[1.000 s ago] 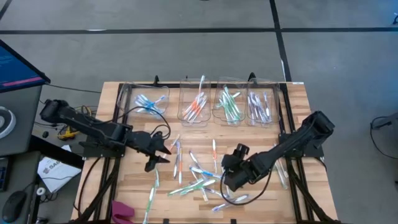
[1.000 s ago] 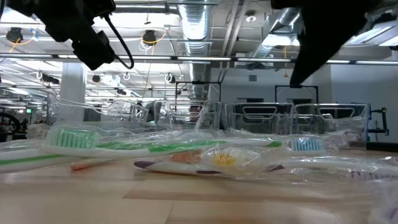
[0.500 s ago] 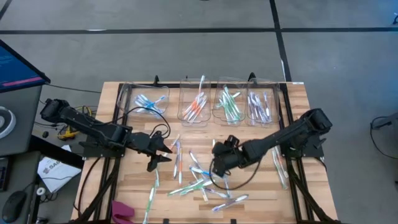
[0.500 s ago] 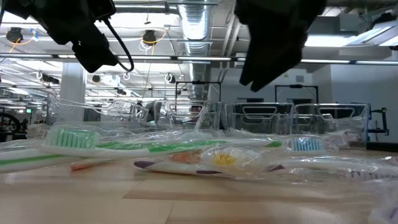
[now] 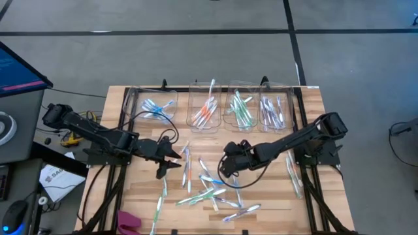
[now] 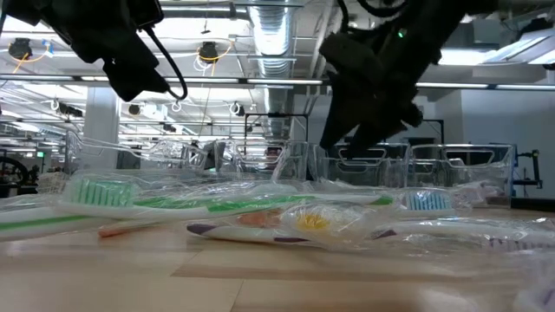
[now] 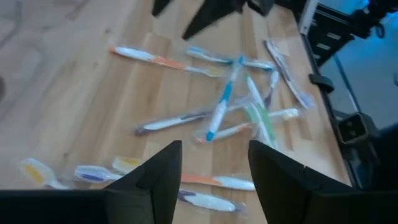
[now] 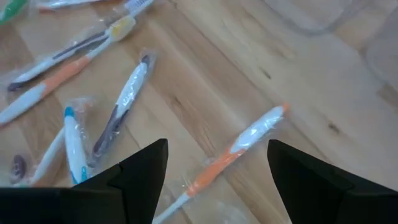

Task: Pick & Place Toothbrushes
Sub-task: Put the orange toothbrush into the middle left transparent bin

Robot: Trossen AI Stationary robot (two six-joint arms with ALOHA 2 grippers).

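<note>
Several wrapped toothbrushes (image 5: 209, 186) lie flat and scattered on the middle of the wooden table. Four clear bins (image 5: 212, 108) along the far edge hold sorted ones: blue, orange, green, purple. My right gripper (image 5: 224, 168) hovers open over the far side of the pile. In its wrist view (image 8: 217, 146) an orange-and-white toothbrush (image 8: 233, 155) lies on the wood between the fingers, untouched, with a purple one (image 8: 121, 106) and a blue one (image 8: 73, 146) beside it. My left gripper (image 5: 174, 158) waits open left of the pile, which shows ahead of its fingers (image 7: 214, 146).
A green toothbrush (image 5: 160, 199) lies apart toward the near-left, and a few more (image 5: 292, 175) lie by the right rail. A pink object (image 5: 128, 220) sits at the near-left corner. Bare wood (image 5: 287, 209) shows at the near-right.
My right gripper has swung from the near-right part of the pile toward the table's left and far edge, ending over the orange toothbrush. Its fingers stay open. Nothing on the table has moved.
</note>
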